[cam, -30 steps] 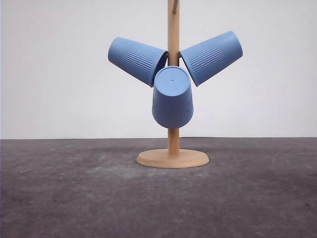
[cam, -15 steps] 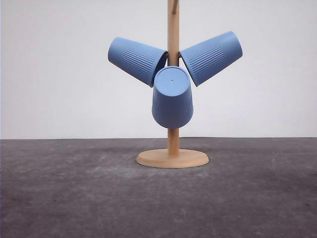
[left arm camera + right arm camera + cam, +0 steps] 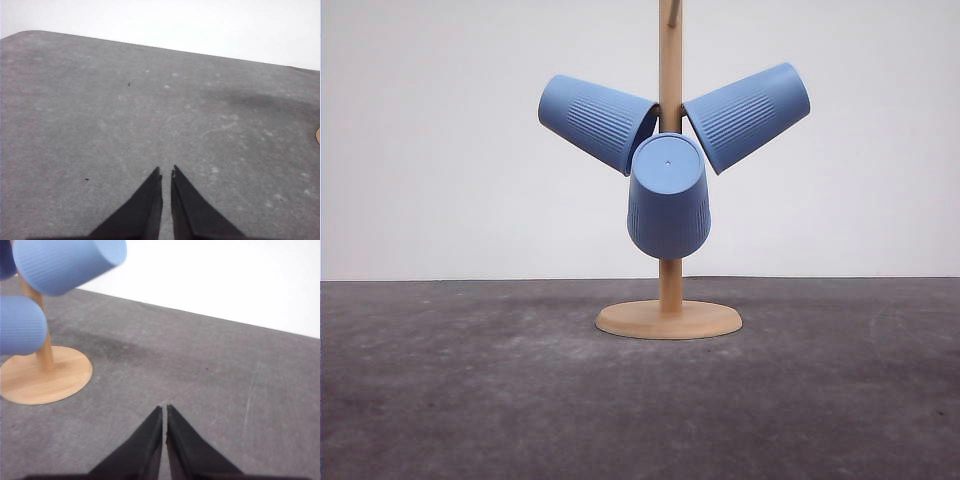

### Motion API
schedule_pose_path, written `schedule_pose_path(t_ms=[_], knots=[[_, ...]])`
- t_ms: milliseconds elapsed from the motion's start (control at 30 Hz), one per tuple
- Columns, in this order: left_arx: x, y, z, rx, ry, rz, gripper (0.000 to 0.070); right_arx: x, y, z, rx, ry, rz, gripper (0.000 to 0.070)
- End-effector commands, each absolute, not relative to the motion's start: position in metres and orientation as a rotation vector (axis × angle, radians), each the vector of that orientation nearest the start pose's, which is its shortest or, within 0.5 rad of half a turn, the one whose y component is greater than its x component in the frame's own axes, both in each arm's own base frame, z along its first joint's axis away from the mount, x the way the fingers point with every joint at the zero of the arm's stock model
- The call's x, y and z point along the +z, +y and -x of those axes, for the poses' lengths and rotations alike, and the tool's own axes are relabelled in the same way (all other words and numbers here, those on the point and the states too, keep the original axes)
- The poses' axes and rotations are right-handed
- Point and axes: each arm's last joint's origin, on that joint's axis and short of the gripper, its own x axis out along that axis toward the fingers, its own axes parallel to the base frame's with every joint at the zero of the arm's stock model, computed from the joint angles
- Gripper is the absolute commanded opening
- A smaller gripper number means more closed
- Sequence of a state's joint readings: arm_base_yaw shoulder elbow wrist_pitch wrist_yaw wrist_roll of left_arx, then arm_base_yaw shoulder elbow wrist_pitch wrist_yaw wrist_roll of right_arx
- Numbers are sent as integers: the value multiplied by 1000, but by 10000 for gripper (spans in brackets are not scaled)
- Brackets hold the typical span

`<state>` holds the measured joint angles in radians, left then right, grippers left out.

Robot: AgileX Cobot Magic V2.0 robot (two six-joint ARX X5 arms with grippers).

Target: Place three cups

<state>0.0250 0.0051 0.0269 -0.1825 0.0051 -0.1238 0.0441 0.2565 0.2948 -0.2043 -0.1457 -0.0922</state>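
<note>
Three blue ribbed cups [image 3: 668, 196] hung on wooden peg stand [image 3: 669, 319], frame centre — likely light, stiff; grip the ribbed wall. Left gripper [image 3: 166, 176], right gripper [image 3: 164, 411] — fingers pressed together, empty.

The front cup [image 3: 668, 196] on the wooden stand [image 3: 669, 318] hung still; no change was visible.

Front camera low, level over desk [image 3: 470, 400], facing wooden stand [image 3: 669, 318] at 12 o'clock, white wall behind. Left wrist camera close above desk, looking past left end effector [image 3: 166, 175]. Right wrist camera likewise past right end effector [image 3: 164, 411]; shares stand, cups [image 3: 60, 262] with front.
</note>
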Motion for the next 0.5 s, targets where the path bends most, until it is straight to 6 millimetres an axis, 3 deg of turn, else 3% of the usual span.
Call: schedule_pose_path(t_ms=[0, 233, 467], knots=[[150, 2, -96, 29, 176, 127, 12, 212, 8, -101, 159, 135, 15, 11], [150, 2, -96, 29, 176, 127, 12, 167, 6, -96, 90, 143, -67, 11], [150, 2, -96, 29, 175, 127, 12, 150, 5, -96, 83, 169, -63, 11]])
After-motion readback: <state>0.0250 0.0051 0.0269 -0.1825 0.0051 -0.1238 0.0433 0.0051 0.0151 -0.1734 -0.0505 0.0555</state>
